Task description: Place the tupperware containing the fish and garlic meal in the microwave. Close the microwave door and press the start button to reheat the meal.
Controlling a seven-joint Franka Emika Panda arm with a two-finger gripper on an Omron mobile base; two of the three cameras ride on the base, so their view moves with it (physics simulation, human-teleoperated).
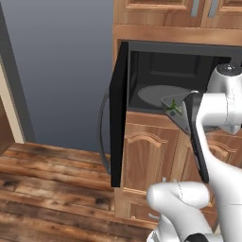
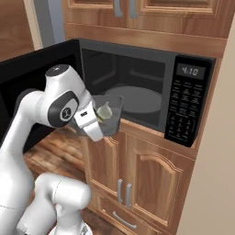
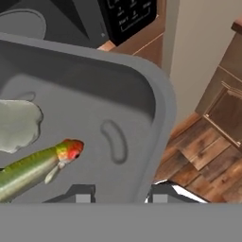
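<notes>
You see the shallow translucent grey plastic tupperware [image 2: 106, 120] held in the air just in front of the wide black built-in microwave [image 2: 151, 92], at the lower lip of its opening and not yet on the round grey turntable [image 2: 135, 98]. The two-finger tool [image 3: 118, 194] pinches the tub's rim, one fingertip inside the wall and one outside. Inside lie a green fish with a reddish head [image 3: 35, 166] and a pale garlic piece [image 3: 16, 124]. The black microwave door [image 1: 118, 118] stands swung open at 9 o'clock. The microwave's display [image 2: 190, 71] reads 4:10; the keypad labels are too small to read.
</notes>
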